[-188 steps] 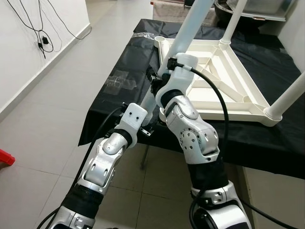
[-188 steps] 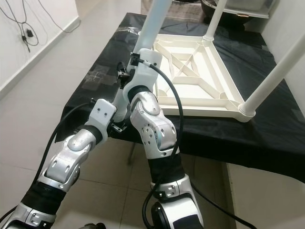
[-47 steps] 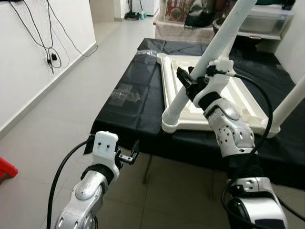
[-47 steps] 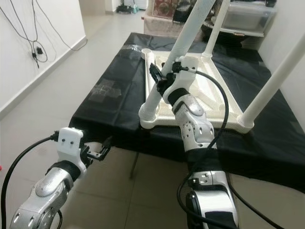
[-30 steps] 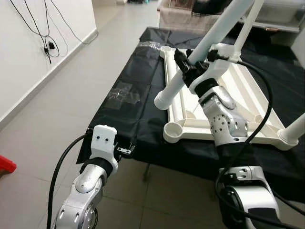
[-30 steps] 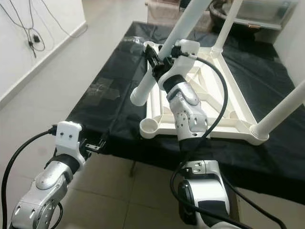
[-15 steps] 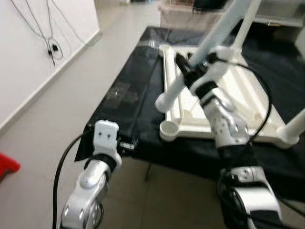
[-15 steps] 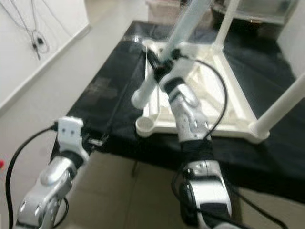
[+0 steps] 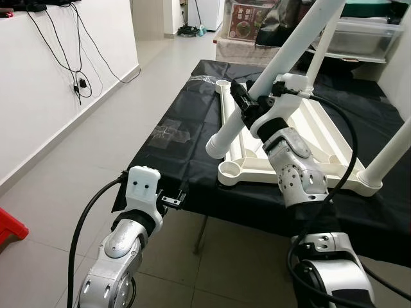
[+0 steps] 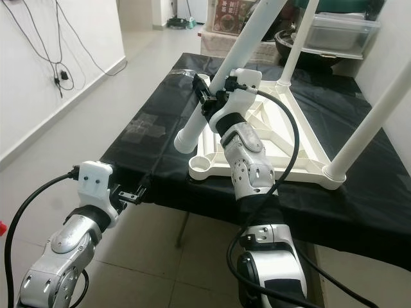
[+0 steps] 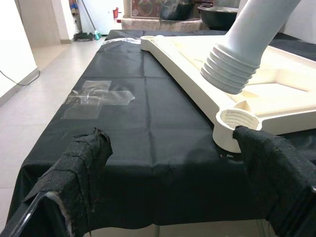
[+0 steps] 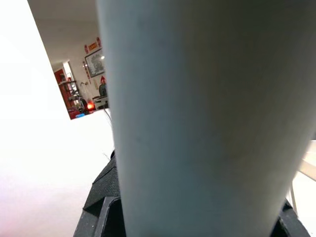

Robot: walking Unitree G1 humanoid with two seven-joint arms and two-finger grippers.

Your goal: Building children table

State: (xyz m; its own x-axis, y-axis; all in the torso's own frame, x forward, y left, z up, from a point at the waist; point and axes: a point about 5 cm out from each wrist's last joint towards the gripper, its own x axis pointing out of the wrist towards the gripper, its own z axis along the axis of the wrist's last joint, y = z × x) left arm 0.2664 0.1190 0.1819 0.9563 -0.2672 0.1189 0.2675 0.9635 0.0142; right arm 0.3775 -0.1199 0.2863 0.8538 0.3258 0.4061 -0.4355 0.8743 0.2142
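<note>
Since earlier my right gripper [image 9: 244, 102], clamped on the leg [image 9: 270, 70], has moved up and across; its threaded end hangs just above the empty corner socket [image 9: 232, 171] of the upturned tabletop [image 9: 334, 138]. Left gripper [image 9: 174, 201] waits with fingers spread at the table edge. Next, I'd lower and screw.

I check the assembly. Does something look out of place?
Yes. One white leg, held by the right gripper, hangs tilted above its empty corner socket of the upturned tabletop, not screwed in.
</note>
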